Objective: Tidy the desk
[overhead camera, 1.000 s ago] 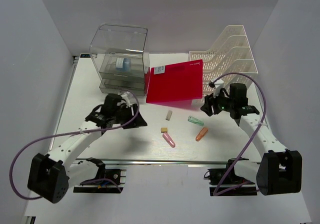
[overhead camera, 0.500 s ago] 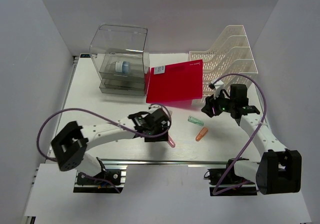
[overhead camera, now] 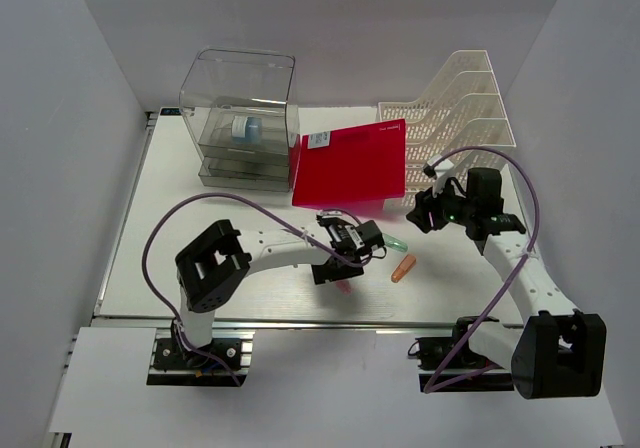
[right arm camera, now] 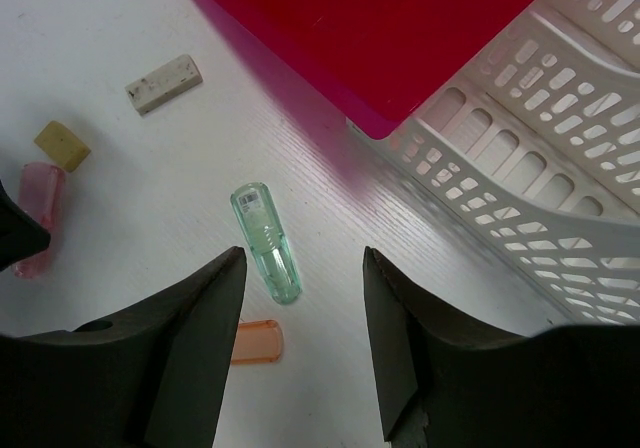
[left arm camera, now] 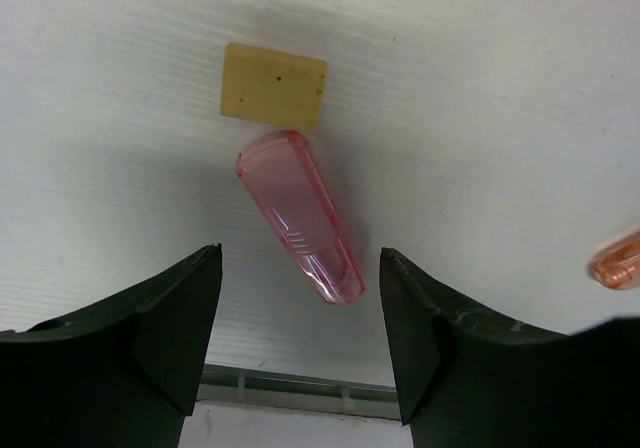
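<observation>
Left hand (left arm camera: 298, 303) has swung across, gaping above the pink tube (left arm camera: 298, 216)

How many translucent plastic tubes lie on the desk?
3: pink translucent plastic tube beside the small tan block; green one near the red folder; orange one beside it. None seem hidden.

white matte desk (overhead camera: 200, 248), flat; silver front rail
</observation>
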You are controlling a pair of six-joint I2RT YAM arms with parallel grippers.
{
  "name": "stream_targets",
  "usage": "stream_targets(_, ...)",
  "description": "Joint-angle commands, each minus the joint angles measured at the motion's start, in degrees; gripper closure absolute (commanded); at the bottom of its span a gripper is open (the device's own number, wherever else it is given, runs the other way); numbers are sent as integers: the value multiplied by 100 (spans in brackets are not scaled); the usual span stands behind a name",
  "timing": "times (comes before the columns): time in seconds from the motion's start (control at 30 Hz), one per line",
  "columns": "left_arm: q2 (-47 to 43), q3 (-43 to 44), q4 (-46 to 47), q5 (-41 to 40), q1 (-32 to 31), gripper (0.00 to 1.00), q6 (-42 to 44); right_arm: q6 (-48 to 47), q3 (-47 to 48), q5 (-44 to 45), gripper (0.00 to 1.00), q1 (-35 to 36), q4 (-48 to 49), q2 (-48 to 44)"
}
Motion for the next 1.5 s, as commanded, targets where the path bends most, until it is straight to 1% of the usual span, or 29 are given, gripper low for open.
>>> stream_targets(0.0,-30,279,-381,-286,-59,26,-466,-76,23,-147,44,-49,119,-169)
stream_targets(0.03,-12,253,-371,-294,-59,29,-501,-76,23,-156,43,-66,128,-170)
stream_targets(0.17,102,297,-249,-356,-59,34,-563,-67,6,-173,43,-128,128,-214)
stream_targets(0.27,207,279,-187,-260,-59,38,-563,-58,6,-217,44,-198,128,-257)
stream_targets(0.4,322,78,15,-84,-7,39,-554,-58,6,-279,43,-242,128,-284)
stream_targets(0.53,383,-28,130,-75,-7,42,-537,-58,-12,-331,44,-295,110,-319)
stream_targets(0.6,392,-37,130,-83,-7,50,-528,-136,-12,-419,42,-304,93,-345)
stream_targets(0.63,349,-46,130,-83,-7,56,-528,-189,-3,-480,41,-321,49,-337)
stream_targets(0.67,305,-63,156,-110,-7,69,-528,-233,-29,-585,40,-330,23,-345)
stream_targets(0.73,43,-134,156,-259,-7,81,-502,-286,-29,-717,40,-357,-21,-345)
stream_targets(0.77,-159,-186,156,-364,-59,92,-345,-313,-21,-753,40,-391,-39,-363)
stream_targets(0.8,-161,-213,139,-426,-59,96,-343,-313,-21,-762,40,-366,-48,-363)
stream_targets(0.83,-353,-256,130,-478,2,100,-21,-313,-21,-788,40,-374,-39,-372)
stream_targets(0.87,-451,-292,147,-540,54,100,260,-330,-29,-823,40,-365,-30,-389)
stream_targets(0.9,-521,-283,-9,-897,55,100,507,-331,-47,-832,40,-383,-30,-398)
stream_targets(0.93,-626,-266,-394,-1118,55,100,622,-348,-38,-858,40,-383,-48,-407)
stream_targets(0.97,-680,-240,-580,-1312,116,100,728,-348,-47,-876,40,-392,-48,-424)
stream_targets(1.03,-794,-196,-1229,-1777,248,100,633,-357,-56,-885,40,-409,-39,-433)
stream_targets(1.13,-1171,-248,-1654,-2113,590,100,220,-366,-56,-876,40,-392,-39,-425)
stream_targets(1.27,-2083,-459,-1251,-2219,1231,100,184,-366,-65,-885,40,-401,-30,-416)
stream_targets(1.4,-2437,-442,-645,-2220,2075,100,175,-357,-82,-894,40,-409,-13,-407)
stream_targets(1.43,-2429,-328,-435,-2071,2425,100,149,-357,-100,-885,40,-418,-13,-398)
stream_targets(1.47,-2429,-258,-294,-1992,2585,100,123,-366,-100,-885,40,-418,-4,-398)
